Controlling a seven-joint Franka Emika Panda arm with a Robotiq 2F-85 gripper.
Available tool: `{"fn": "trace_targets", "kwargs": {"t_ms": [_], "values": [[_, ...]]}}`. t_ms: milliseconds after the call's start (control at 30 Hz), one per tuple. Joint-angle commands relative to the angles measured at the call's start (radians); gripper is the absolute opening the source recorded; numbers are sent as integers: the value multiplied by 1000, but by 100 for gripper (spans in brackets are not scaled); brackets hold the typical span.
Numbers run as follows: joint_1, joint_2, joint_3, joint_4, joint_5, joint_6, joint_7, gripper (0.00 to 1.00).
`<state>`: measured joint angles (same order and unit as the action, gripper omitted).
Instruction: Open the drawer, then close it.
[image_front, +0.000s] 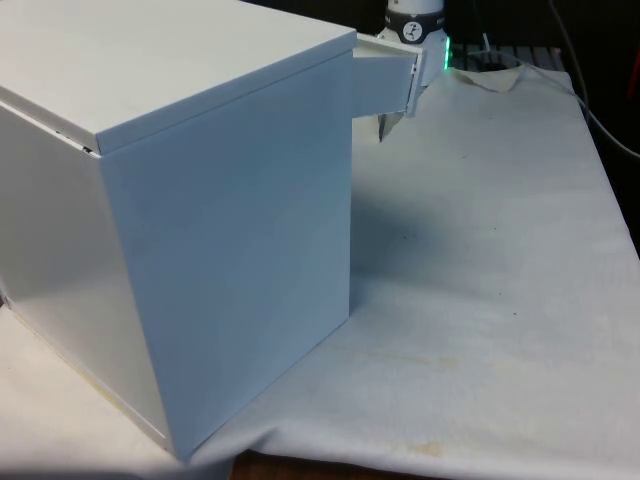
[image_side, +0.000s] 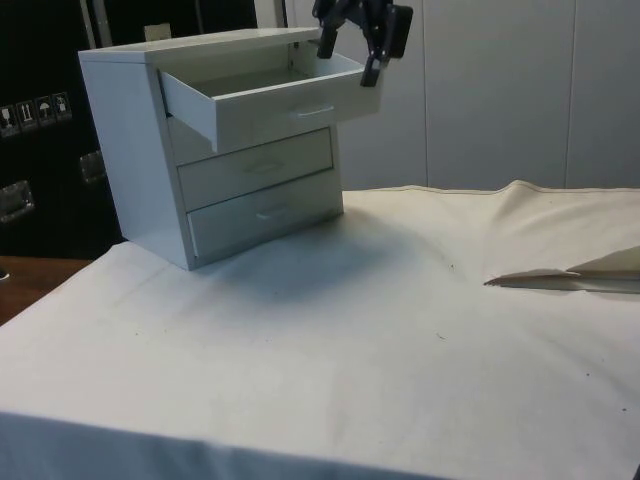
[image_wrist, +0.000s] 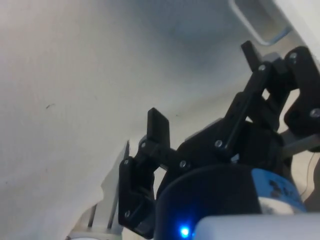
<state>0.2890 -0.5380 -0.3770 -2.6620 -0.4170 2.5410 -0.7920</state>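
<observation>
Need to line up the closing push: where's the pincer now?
In the side view the pincer hangs open at the top drawer's pulled-out front, above its handle, not gripping it.

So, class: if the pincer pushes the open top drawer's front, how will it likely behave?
The top drawer will probably slide straight back, since it sits pulled out level from the chest. It looks like a thin-walled, empty white box, so likely light. The chest seems broad-based on the cloth, so tipping appears unlikely, though it might shift slightly. The pincer is open beside the front.
</observation>
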Motion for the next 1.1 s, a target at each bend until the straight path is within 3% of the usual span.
{"fn": "trace_targets", "kwargs": {"t_ms": [0, 300, 1067], "values": [[-7, -14, 14, -8, -9, -9, 15, 100], [0, -34, 18, -23, 0, -12, 17, 100], [1, -32, 20, -22, 0, -12, 21, 100]]}}
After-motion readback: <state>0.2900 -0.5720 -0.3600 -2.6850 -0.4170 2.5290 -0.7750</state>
